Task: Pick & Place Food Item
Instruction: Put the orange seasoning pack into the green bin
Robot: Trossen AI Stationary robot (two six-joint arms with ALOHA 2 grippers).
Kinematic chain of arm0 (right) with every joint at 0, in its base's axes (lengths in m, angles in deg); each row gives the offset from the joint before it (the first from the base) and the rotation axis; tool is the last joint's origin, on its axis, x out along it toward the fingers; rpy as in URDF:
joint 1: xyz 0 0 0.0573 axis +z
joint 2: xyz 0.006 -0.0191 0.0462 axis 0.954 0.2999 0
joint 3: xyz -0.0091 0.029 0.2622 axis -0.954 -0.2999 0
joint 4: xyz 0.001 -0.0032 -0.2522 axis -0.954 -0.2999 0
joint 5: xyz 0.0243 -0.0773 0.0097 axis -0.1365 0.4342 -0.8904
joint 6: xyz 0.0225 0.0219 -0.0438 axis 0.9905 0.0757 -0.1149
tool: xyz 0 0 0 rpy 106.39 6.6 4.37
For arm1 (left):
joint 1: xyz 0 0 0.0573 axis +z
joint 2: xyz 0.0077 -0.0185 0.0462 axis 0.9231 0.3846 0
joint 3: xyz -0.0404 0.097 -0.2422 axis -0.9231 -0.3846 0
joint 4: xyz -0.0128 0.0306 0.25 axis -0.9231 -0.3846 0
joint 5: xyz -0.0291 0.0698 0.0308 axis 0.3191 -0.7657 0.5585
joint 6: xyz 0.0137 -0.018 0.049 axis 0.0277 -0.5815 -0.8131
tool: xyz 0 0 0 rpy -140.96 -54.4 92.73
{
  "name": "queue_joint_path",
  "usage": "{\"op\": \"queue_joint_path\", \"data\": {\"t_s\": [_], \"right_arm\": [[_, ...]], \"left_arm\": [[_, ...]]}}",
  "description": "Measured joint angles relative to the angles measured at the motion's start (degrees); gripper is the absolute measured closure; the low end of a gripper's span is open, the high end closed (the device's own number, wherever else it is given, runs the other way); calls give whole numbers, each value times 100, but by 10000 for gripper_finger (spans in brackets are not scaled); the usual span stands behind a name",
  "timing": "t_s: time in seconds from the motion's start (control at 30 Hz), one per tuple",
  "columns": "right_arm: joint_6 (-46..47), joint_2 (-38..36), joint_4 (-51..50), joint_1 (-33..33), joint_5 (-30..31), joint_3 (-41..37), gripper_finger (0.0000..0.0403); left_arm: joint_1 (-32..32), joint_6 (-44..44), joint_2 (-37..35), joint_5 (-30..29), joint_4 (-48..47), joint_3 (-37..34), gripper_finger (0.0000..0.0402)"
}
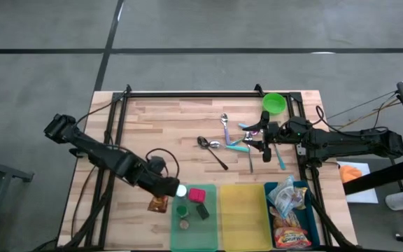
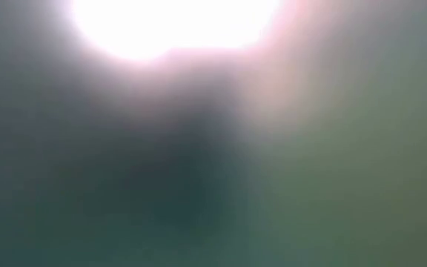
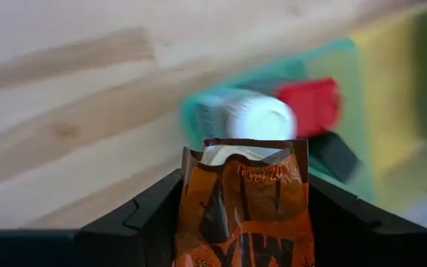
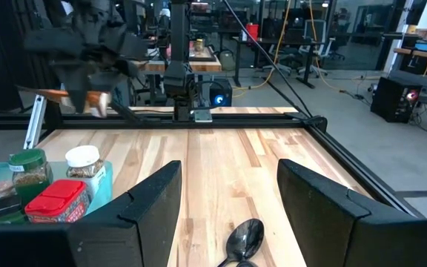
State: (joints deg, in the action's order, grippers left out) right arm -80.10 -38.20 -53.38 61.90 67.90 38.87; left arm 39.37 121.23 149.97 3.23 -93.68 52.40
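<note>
Over the wooden bench, the left arm is stretching low toward the green bin, its left hand grasping an orange snack packet just beside the bin's left edge. The right hand is hovering released above spoons, well right of the bin.

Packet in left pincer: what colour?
Orange with dark print; the packet shows best in the left wrist view.

Grey floor, wooden table, cluttered workshop desks
</note>
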Motion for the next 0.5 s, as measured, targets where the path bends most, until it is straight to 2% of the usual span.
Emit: {"op": "queue_joint_path", "data": {"t_s": [0.1, 0.5], "right_arm": [[-1, 0, 1, 0, 1, 1, 181], [1, 0, 1, 0, 0, 0, 181]], "left_arm": [[-94, -74, 0, 127, 570, -52, 169], [-943, 709, 52, 225, 2077, -57, 169]]}}
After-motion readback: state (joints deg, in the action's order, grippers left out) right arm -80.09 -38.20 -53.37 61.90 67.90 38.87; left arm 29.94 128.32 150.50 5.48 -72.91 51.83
